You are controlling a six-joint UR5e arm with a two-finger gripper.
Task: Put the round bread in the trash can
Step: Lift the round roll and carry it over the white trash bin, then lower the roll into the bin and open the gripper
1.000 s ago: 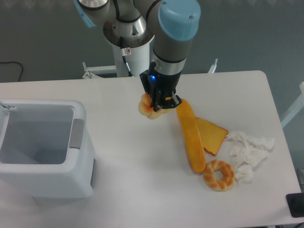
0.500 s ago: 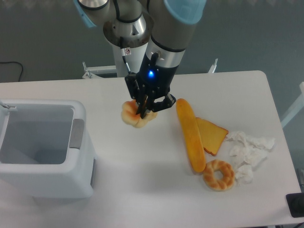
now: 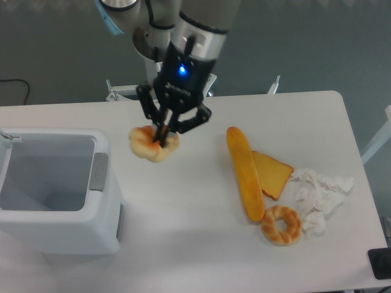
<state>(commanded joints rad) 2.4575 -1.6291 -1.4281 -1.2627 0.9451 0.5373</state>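
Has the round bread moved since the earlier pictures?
Yes. The round bread, held in the gripper, has moved left, away from the baguette and toward the trash can.

One round bread (image 3: 153, 144), one trash can (image 3: 107, 235), one baguette (image 3: 245, 174), one ring-shaped bread (image 3: 281, 224), one toast slice (image 3: 274, 174), one crumpled tissue heap (image 3: 319, 196)

High fixed view over table (image 3: 183, 232)

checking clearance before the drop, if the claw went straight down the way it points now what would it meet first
Probably the bare table, not the trash can: the claw, shut on the round bread, looks short of the bin's rim, though depth is unclear.
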